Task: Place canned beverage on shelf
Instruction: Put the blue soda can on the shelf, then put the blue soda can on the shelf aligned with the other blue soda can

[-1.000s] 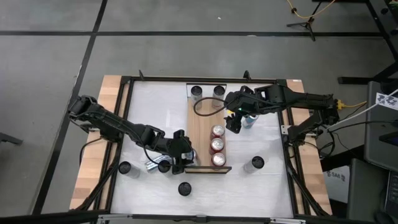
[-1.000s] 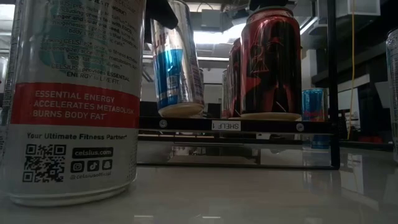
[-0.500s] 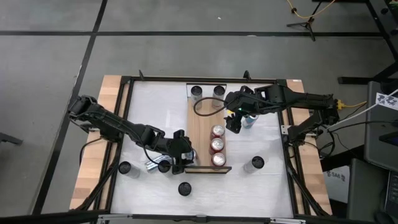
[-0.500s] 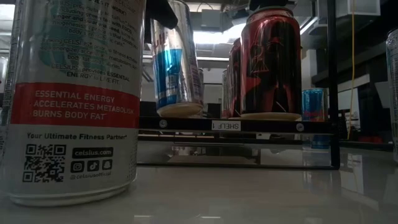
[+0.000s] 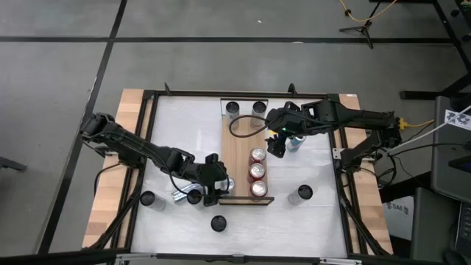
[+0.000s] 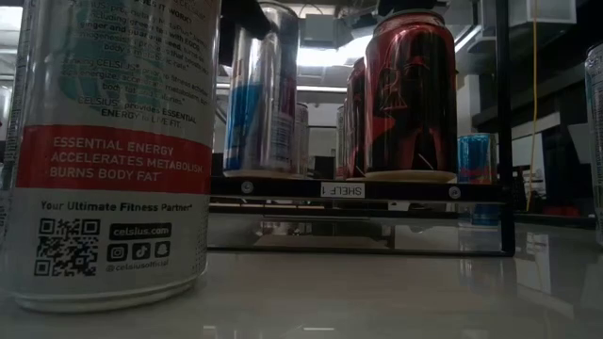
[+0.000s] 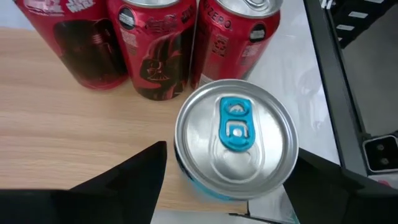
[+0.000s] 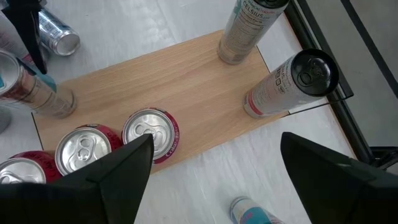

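Silver-blue can [image 7: 235, 146] upright on wood shelf [image 7: 68, 134], beside red cans [image 7: 152, 43].

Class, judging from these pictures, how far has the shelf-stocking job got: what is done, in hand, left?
Done: three red cans stand in a row on the shelf. In hand: the silver and blue can stands upright on the shelf's edge between the left claw's spread fingers. Left: loose cans on the table, such as a dark-topped can. The right claw hovers open.
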Controlling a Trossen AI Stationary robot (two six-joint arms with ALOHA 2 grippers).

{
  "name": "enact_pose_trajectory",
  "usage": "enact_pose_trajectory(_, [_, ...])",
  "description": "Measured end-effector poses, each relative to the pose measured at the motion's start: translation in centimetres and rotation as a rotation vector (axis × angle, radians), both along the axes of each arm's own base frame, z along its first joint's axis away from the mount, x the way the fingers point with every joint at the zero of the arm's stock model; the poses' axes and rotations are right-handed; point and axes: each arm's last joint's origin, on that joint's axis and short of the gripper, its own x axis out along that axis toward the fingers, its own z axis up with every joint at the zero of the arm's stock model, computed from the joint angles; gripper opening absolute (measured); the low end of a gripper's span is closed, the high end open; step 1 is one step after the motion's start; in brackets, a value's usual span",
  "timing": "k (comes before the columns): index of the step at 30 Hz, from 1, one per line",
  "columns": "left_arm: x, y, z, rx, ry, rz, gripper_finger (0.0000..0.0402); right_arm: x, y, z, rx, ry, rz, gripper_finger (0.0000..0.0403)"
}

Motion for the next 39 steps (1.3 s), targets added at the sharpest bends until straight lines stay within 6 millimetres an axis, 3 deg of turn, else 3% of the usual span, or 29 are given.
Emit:
enact_pose_trajectory(15, [0.0,-0.2,0.2,-0.083,0.003,-0.029,0.0289,0.0,0.0,0.0,0.000,0.000,0.000,0.0344])
enact_pose_trajectory(25, [-0.7,0.1,1.7,-0.106,-0.049,-0.025,0.0289,-0.1,0.0,0.0,0.000,0.010,0.000,0.0344])
enact_pose_trajectory(39, [-2.0,2.4,4.7,-0.115,-0.158,0.048,0.0289,-2.9,0.1,0.1,0.022,0.186,0.124,0.0344])
